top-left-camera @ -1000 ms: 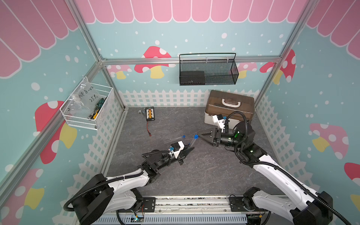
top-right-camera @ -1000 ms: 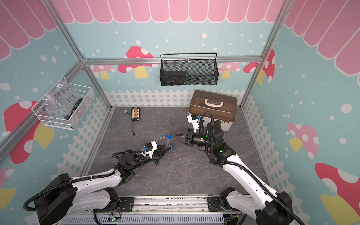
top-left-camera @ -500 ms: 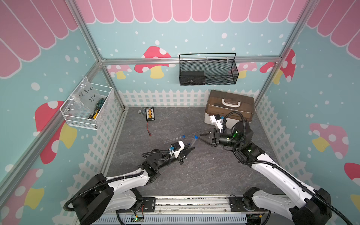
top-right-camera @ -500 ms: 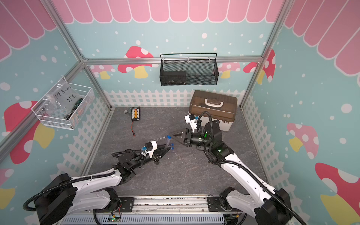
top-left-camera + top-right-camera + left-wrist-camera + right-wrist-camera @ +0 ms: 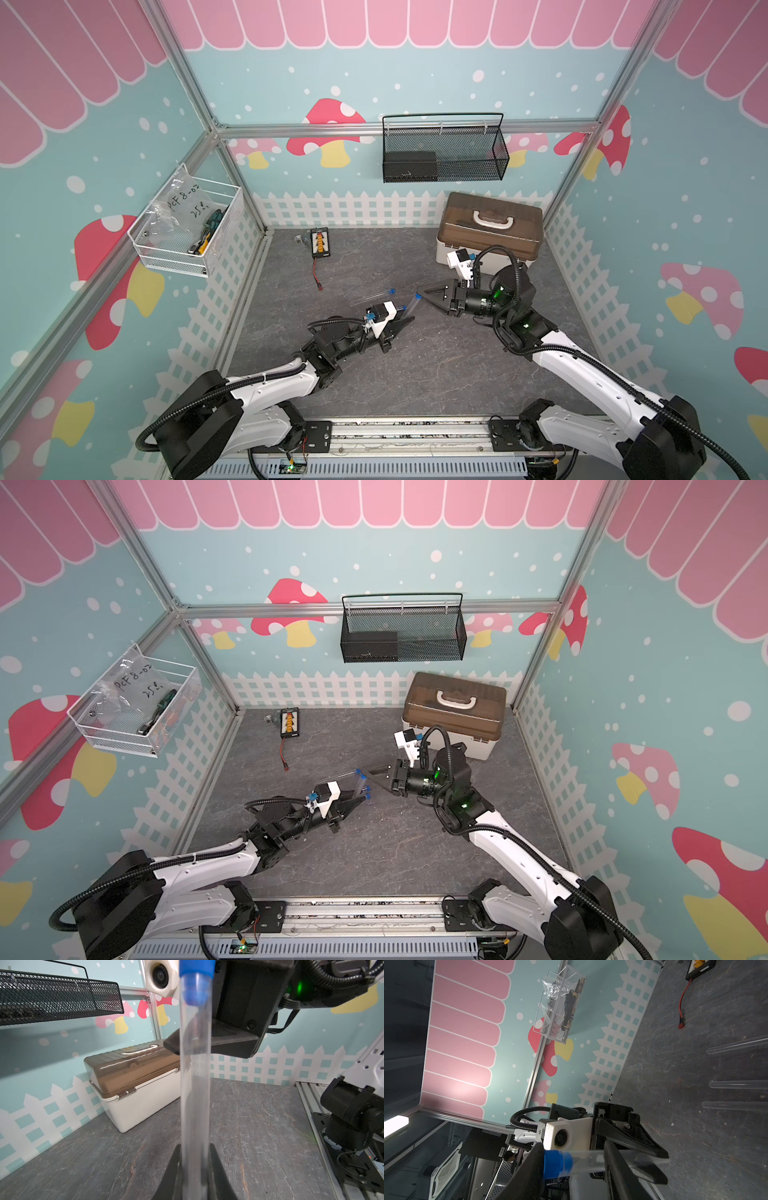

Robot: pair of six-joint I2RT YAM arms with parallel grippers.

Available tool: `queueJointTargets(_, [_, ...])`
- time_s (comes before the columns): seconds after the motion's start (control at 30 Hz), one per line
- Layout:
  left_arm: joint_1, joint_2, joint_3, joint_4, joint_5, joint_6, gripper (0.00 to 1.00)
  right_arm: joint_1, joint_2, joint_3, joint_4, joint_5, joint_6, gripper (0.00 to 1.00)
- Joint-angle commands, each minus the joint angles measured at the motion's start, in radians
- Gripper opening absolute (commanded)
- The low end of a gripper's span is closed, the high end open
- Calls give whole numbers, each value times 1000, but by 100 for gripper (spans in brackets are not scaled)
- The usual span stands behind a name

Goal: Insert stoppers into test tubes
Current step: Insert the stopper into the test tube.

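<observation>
My left gripper (image 5: 406,321) is shut on a clear test tube (image 5: 195,1095), which sticks out past its tips with a blue stopper (image 5: 196,987) in its mouth. My right gripper (image 5: 424,297) stands open around that end. In the right wrist view the stopper (image 5: 557,1164) rests against one finger (image 5: 533,1169), and the tube (image 5: 589,1159) crosses the other finger. Three more test tubes (image 5: 737,1046) lie side by side on the floor, and only their rounded ends show there. In a top view one of them (image 5: 372,298) lies beyond the left gripper with a blue stopper in it.
A white box with a brown lid (image 5: 490,232) stands at the back right, just behind my right arm. A black charger board with a red wire (image 5: 319,243) lies at the back. A black mesh basket (image 5: 442,151) and a white wire basket (image 5: 187,232) hang on the walls.
My right gripper has edged left onto the stoppered end of the held tube, and its jaws have narrowed. The left arm and its tube have sunk a little.
</observation>
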Motion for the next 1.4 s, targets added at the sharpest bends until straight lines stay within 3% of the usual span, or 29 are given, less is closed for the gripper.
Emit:
queueJointTargets(0.0, [-10,-66,107,91,60,79,0,11,36,-59,-69,9,32,43])
queueJointTargets(0.8, [-8,-90,174,124,42,160,0,11,49,-150,3,64,171,36])
queueJointTargets(1.1, [-7,-37,170,301,38,29,0,11,55,-177,74,82,212,36])
queueJointTargets(1.37, [-7,-11,229,277,73,-15,0,12,56,-229,75,147,271,36])
